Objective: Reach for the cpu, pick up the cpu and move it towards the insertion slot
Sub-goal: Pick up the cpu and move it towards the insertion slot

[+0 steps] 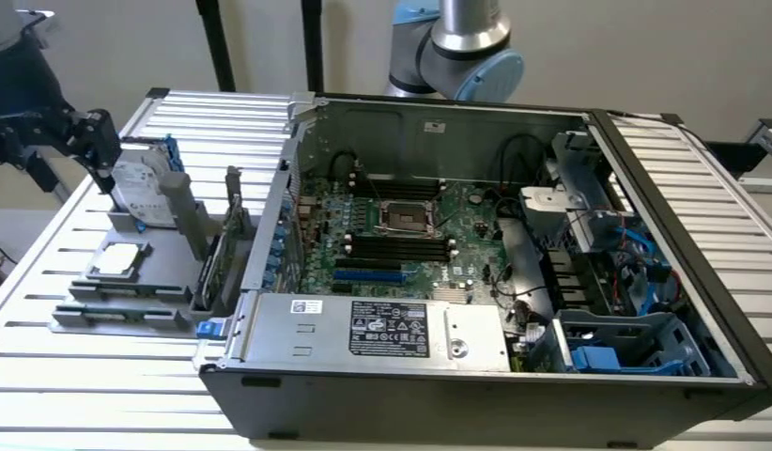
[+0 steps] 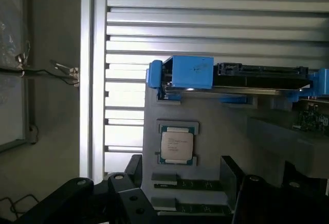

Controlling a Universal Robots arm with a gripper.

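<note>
The cpu point(image 1: 119, 261) point(image 2: 177, 145), a small flat square chip with a silver-grey top, lies in a recess of the grey holder point(image 1: 161, 246) to the left of the computer case in the exterior view. My gripper point(image 1: 93, 141) point(image 2: 187, 203) hovers high above the chip, well apart from it. It is open, and its dark fingers point(image 2: 121, 196) stand wide with nothing between them. The insertion slot point(image 1: 408, 216), a shiny metal frame with a dark centre, sits on the green board inside the case.
An upright silver hard drive point(image 1: 142, 193) with blue rails point(image 2: 193, 72) stands on the holder just beyond the chip. Memory sticks point(image 2: 193, 184) lie in the holder's near grooves. The case wall point(image 1: 270, 225) rises between holder and socket. A slatted metal table point(image 1: 60, 376) lies beneath.
</note>
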